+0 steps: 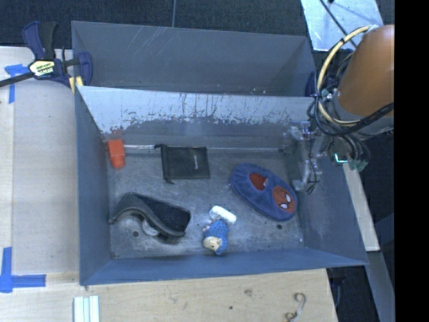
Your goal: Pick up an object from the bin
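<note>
Blue slipper [263, 193] with red patches lies just left of the end effector [310, 182], whose spread I cannot tell.

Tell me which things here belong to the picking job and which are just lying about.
Job: grey bin; gripper, at its right side; blue slipper with red patches, the thing nearest the gripper.
Lying about: orange block; dark flat square; dark slipper; small blue-and-white toy.

Dark, faintly textured floor [221, 2]
</note>
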Robot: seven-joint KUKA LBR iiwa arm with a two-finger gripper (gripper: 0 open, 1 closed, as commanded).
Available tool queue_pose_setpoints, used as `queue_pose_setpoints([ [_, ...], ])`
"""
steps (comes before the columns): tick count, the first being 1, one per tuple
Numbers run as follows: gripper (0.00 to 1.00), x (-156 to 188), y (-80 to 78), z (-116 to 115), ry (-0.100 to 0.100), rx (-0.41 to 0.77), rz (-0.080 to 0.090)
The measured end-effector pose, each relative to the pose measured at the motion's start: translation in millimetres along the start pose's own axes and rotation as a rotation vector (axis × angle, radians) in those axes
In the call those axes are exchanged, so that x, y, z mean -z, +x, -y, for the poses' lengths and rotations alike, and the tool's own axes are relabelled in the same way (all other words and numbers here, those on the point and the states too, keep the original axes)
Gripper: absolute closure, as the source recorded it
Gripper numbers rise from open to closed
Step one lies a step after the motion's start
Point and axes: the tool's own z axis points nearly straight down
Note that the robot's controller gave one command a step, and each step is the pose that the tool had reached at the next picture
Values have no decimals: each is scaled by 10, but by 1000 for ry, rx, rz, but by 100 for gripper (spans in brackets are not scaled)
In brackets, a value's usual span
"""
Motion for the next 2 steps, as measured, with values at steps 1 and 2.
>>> queue_pose_setpoints([
  [1, 0, -1531, -166, -60, -1, -165, -2],
  [2, 100, -1479, -196, -61, 0, -163, 7],
])
